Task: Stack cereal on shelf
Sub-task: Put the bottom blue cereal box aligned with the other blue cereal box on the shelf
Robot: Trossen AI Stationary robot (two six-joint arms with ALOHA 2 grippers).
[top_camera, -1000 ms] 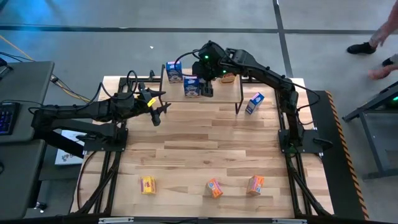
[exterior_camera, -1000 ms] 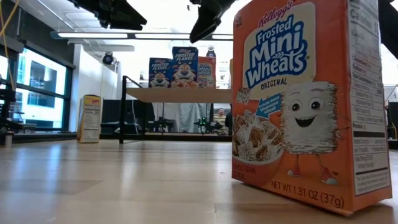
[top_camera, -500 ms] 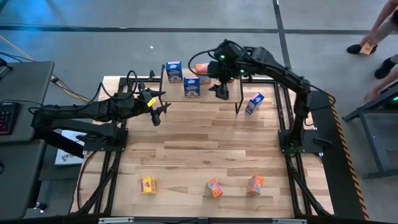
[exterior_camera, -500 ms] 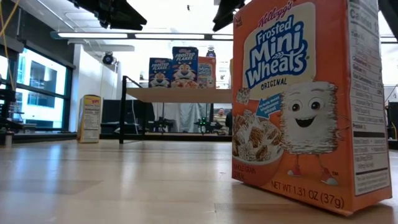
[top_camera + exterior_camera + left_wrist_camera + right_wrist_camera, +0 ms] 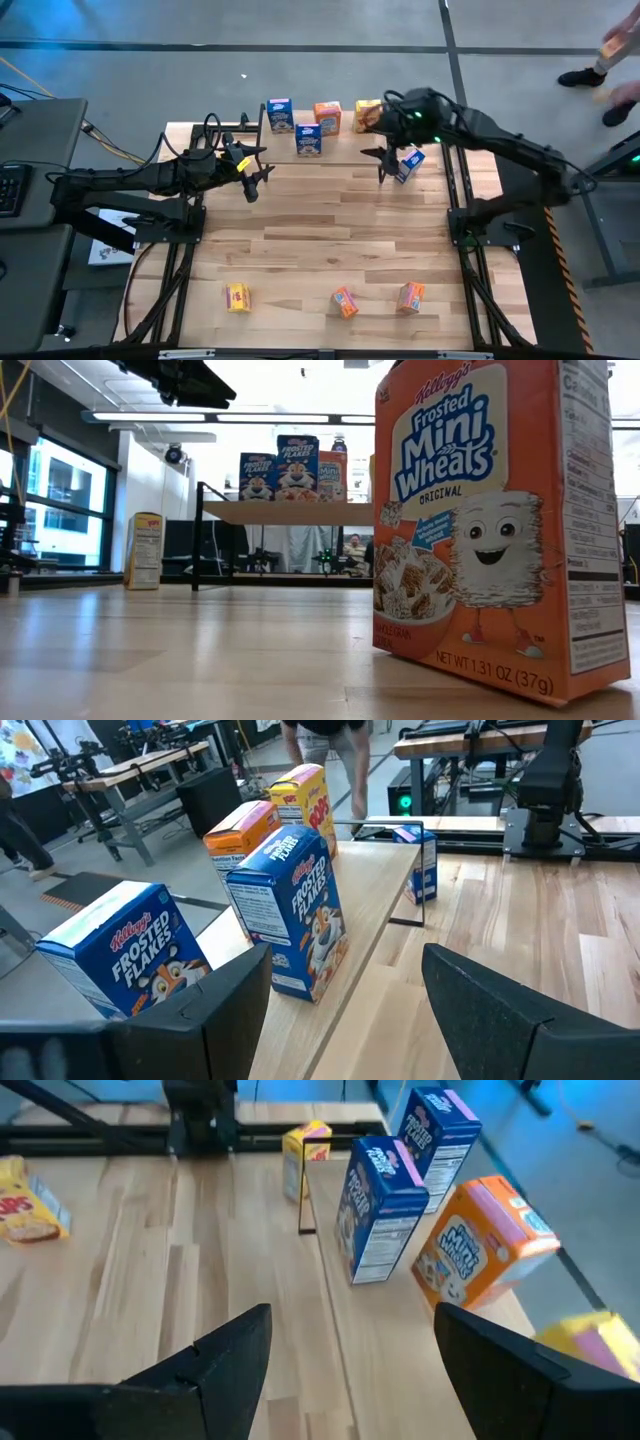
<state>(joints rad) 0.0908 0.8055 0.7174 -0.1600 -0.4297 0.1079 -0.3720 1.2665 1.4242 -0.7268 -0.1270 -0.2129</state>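
The shelf (image 5: pixel 345 148) stands at the table's far middle. On its plank stand two blue cereal boxes (image 5: pixel 280 113) (image 5: pixel 308 139), an orange one (image 5: pixel 327 117) and a yellow one (image 5: pixel 367 115). Another blue box (image 5: pixel 408 165) stands on the table by the shelf's right end. My right gripper (image 5: pixel 378 150) (image 5: pixel 352 1315) hangs open and empty above the shelf's right end. My left gripper (image 5: pixel 258 178) (image 5: pixel 347 960) waits open and empty off the shelf's left end. A yellow box (image 5: pixel 237 297) and two orange boxes (image 5: pixel 345 302) (image 5: pixel 411 296) sit near the table's near edge.
In the low view the nearest orange box (image 5: pixel 490 530) fills the right side, and a yellow box (image 5: pixel 146 550) stands left of the shelf (image 5: pixel 290 512). Bare wood lies between the shelf and the near row. A person's feet (image 5: pixel 600 70) show beyond the far right corner.
My right gripper has drawn back from over the middle of the shelf toward its right end and the table's right edge, rolling a little, open and empty throughout. With the arm gone, the orange and yellow boxes on the shelf show in the high view. No box has moved.
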